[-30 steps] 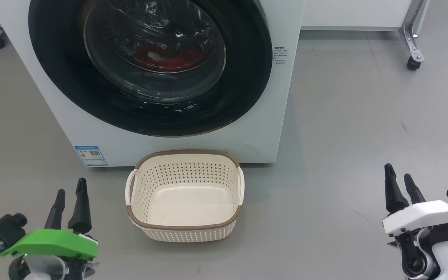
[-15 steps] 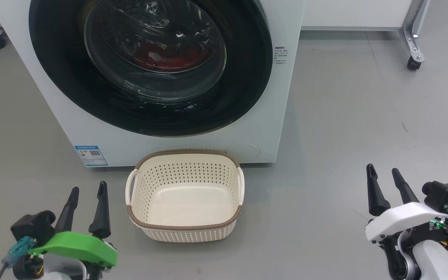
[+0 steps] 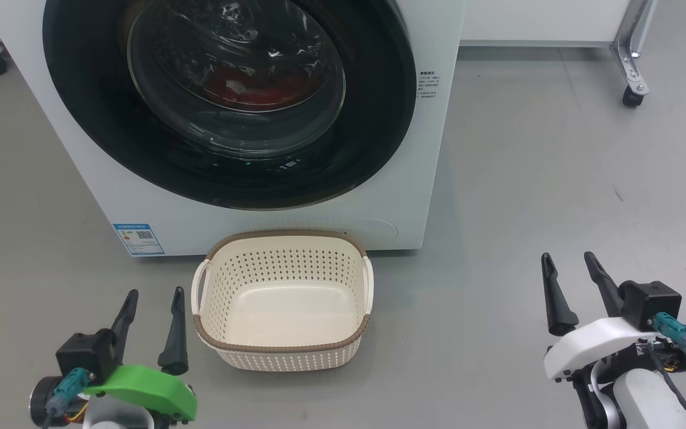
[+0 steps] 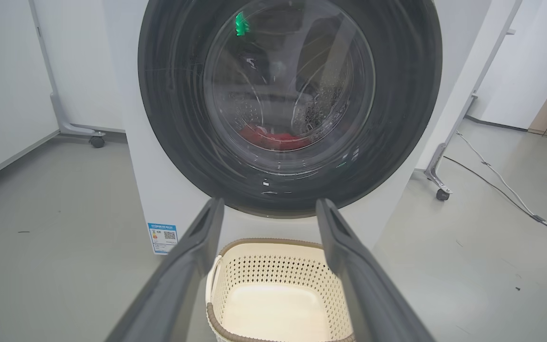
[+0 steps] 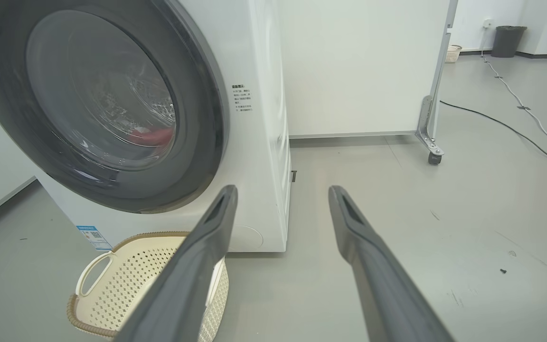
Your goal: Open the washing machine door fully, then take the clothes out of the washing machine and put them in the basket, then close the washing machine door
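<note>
- Standing on the grey floor [image 3: 527, 149], the washing machine [image 3: 259, 220] has its door [image 3: 373, 119] shut.
- The basket [image 3: 283, 233] sits just in front of it.
- The clothes [image 3: 248, 89] lie red behind the door glass.
- The left gripper [image 3: 156, 292] and the right gripper [image 3: 567, 256] flank the basket, jaws wide, holding nothing.

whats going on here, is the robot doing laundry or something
A two-armed robot faces a washing machine whose door is shut, with red clothes visible through it. The basket sits empty on the floor in front. The left gripper and right gripper hang open either side of it, holding nothing. No step is done yet.
</note>
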You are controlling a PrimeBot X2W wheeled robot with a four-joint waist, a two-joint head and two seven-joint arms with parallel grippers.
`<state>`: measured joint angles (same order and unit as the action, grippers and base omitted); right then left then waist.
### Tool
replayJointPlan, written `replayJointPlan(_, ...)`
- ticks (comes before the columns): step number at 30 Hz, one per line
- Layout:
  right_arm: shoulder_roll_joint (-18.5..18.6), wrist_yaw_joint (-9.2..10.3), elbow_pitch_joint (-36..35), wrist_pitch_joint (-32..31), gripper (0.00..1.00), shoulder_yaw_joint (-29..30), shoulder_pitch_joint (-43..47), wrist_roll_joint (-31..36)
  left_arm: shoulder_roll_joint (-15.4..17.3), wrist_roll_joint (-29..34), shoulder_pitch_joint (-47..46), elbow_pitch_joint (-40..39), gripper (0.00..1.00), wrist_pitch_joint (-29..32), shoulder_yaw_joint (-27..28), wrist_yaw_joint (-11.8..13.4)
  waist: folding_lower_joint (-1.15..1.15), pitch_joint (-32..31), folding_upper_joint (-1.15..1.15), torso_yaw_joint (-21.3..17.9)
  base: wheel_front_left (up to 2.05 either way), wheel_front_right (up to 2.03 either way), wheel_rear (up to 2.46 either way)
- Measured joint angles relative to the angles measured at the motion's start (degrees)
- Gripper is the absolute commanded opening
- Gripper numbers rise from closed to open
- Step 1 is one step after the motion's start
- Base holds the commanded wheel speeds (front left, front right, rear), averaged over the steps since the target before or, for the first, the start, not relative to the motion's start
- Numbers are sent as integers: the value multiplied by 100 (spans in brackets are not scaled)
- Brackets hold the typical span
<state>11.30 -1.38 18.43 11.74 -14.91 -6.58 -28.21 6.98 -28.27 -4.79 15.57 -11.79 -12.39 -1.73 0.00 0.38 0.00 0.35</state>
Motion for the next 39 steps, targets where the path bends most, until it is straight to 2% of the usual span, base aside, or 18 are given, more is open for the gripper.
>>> replayJointPlan(13,-9,113,47,247,100,-38,-2,824,-51,857,-96,68,100,-249,-66,93,0,-3,0,-4,0,0,0)
replayJointPlan(26,-127,204,49,248,100,201,-1,845,-101,853,-111,259,100,-259,5,145,0,0,0,3,0,0,0)
replayJointPlan(39,-234,197,51,253,100,324,6,873,-120,864,-113,307,100,-259,78,145,0,-8,0,18,0,0,0)
